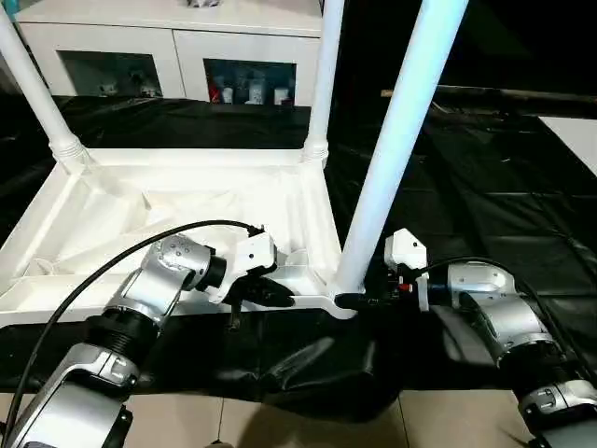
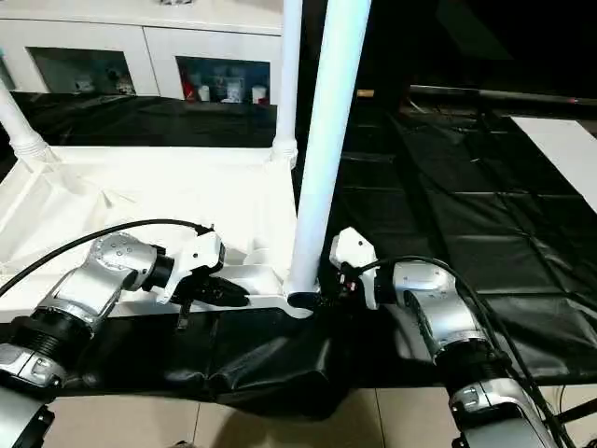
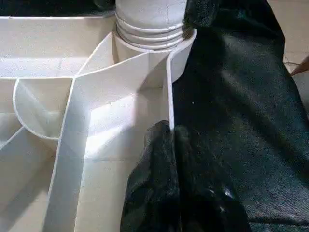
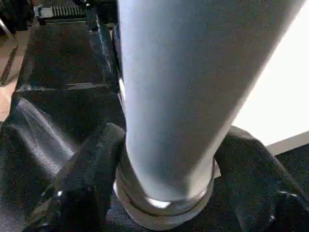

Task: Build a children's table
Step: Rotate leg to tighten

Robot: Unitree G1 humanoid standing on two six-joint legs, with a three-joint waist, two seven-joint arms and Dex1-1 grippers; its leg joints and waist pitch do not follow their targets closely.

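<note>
children's table (image 1: 187, 201) flipped upside down on black sheet (image 1: 485, 187), left claw (image 3: 169, 159) pinched together on its near rim, right claw (image 4: 164, 193) wrapped around near corner leg (image 1: 396, 140) at the socket

A black sheet (image 1: 485, 177) lies spread beyond and to both sides of the end effectors, wrinkled and glossy, with creases running across it. Just below the end effectors its near edge is bunched into a thick fold (image 1: 308, 373) that hangs over a tan tiled floor (image 1: 280, 425). Far beyond the left end effector stands a white cabinet (image 1: 177, 42) with glass doors; small bottles and jars (image 1: 247, 91), some with red parts, show behind the glass. Far beyond the right end effector a dark bar (image 1: 485, 93) runs across the back, and a pale panel (image 2: 569, 154) lies at the sheet's far right edge.
</note>
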